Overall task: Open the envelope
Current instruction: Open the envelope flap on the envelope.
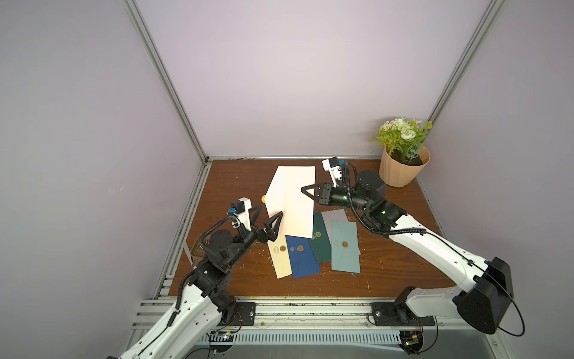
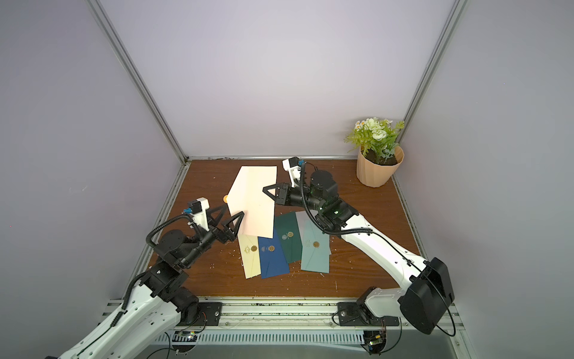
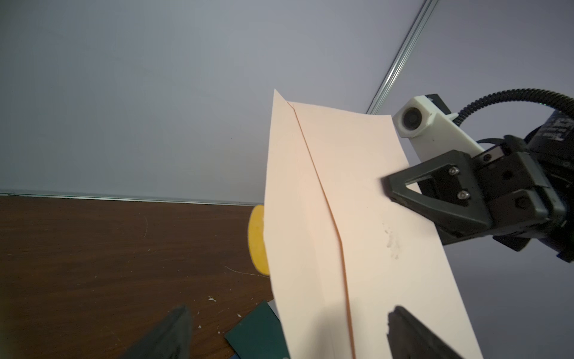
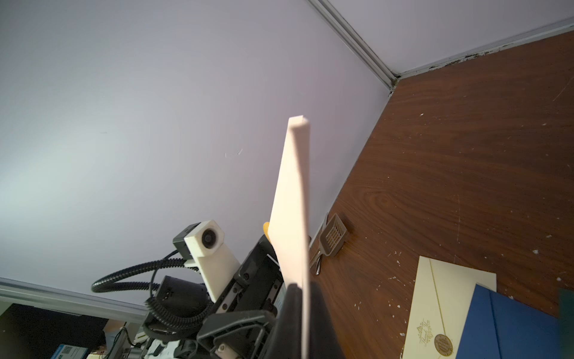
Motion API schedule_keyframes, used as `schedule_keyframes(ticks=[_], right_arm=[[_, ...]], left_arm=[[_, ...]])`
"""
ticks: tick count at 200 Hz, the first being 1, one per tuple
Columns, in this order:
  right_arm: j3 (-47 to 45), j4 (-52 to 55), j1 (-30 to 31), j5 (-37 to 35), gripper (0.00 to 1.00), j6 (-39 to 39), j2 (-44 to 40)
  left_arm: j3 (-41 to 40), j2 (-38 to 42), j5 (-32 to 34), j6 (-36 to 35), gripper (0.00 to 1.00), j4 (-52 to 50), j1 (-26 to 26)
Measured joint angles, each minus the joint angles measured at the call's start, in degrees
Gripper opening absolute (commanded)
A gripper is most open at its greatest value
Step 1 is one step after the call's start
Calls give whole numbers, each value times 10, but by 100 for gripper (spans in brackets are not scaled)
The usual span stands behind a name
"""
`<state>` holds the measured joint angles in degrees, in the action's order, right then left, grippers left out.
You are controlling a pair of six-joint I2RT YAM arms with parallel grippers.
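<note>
- Jaws: your right gripper (image 1: 302, 189) pinches the pink envelope (image 1: 292, 199) above the table (image 1: 388, 270); left gripper (image 1: 271, 209) gapes wide beside its lower corner.
- Left wrist view shows the flap seam (image 3: 323, 199); right wrist, just its edge.
- Bare wood behind it; other envelopes (image 1: 306, 258) below.

On the cream envelope (image 4: 447, 298), gold script stands beside the round seal (image 4: 442, 343); it seems to read "Thank You". White letters on the right arm's black motor (image 3: 559, 130) are too blurred to read.
</note>
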<state>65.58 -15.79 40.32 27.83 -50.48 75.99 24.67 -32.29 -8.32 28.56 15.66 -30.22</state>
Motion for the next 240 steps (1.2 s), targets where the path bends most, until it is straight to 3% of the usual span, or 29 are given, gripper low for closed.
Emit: schedule_keyframes(ticks=[43,76,129,171,219,240], right_arm=[[-2,-36,0,22,0,-23,0],[-15,-50,0,28,0,-33,0],[-26,-70,0,41,0,-47,3],[-26,-89,0,51,0,-55,3],[-35,-101,0,54,0,-55,4],[-35,-103,0,54,43,-54,6]], left_arm=[[-29,5,-50,38,59,56,34],[-46,11,-103,75,52,110,78],[-48,-22,-169,111,49,176,88],[-52,-41,-200,129,17,202,88],[-55,-33,-211,140,0,222,89],[-57,-39,-218,149,0,233,89]])
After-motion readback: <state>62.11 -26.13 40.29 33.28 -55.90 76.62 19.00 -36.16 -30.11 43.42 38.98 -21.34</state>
